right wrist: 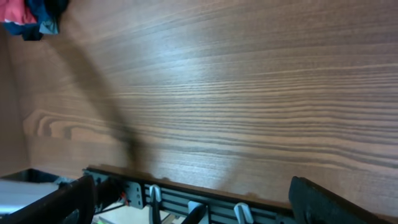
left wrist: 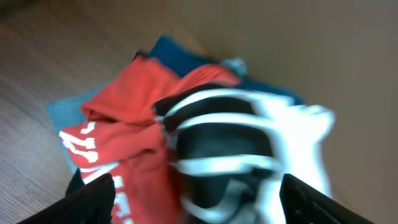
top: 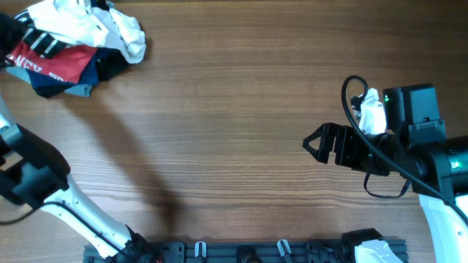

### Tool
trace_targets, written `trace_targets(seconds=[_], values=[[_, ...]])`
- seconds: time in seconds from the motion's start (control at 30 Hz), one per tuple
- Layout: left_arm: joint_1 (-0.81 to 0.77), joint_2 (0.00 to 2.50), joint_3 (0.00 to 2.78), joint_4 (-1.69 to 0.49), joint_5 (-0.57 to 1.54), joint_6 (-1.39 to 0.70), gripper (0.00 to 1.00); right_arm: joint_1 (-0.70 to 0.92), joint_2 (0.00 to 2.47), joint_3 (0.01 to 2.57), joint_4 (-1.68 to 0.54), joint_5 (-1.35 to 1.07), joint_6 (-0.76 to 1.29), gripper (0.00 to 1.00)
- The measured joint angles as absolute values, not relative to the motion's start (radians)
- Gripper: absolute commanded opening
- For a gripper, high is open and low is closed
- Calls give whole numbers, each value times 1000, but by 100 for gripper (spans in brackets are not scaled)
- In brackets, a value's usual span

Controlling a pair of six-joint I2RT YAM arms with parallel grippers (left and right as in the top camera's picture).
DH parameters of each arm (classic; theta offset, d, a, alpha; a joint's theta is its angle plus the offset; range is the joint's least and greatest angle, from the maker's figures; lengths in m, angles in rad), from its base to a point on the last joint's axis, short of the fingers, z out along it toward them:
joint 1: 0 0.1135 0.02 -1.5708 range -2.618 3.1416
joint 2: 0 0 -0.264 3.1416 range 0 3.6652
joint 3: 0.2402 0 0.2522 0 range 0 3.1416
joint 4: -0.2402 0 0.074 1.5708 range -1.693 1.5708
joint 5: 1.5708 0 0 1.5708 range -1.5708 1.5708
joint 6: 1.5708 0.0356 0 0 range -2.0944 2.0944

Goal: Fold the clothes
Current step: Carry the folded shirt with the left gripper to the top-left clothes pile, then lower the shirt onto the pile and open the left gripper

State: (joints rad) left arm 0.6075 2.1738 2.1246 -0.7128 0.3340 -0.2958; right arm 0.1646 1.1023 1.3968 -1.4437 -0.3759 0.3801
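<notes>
The white shirt [top: 110, 25] lies crumpled on top of a pile at the table's far left corner. It rests over a red printed T-shirt [top: 51, 62] and navy garments [top: 73, 84]. My left gripper [top: 9, 31] is at the pile's left edge. In the blurred left wrist view its open, empty fingers [left wrist: 199, 211] are well above the red T-shirt [left wrist: 134, 118], a black-and-white striped patch [left wrist: 217, 149] and white fabric [left wrist: 305, 143]. My right gripper [top: 314, 142] is open and empty over bare wood at the right, far from the pile; the right wrist view shows its fingers spread [right wrist: 199, 211].
A dark rack with clips [top: 241, 250] runs along the table's front edge and also shows in the right wrist view [right wrist: 205, 202]. The wooden tabletop [top: 234, 109] spans the middle. The pile shows small in the right wrist view's top left corner [right wrist: 25, 15].
</notes>
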Motion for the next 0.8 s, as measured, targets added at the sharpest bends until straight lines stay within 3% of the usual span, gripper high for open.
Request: trace_targets(seconds=[0.2,0.37,0.6,0.8], values=[[453,1965,2128,-702,344,-331,83,165,1107,1397,-1422,-358,376,100],[216,2020,2130,-736,329,-266,81,165,1129,1397,-1425,-357,358,99],[-86,2318,2129,-746,39,-209,80,165,1141,1397,-1452,-357,324,100],[-148,2466,2124,-711,-304,-199,79,165,1141,1397,-1456,-353,295,99]])
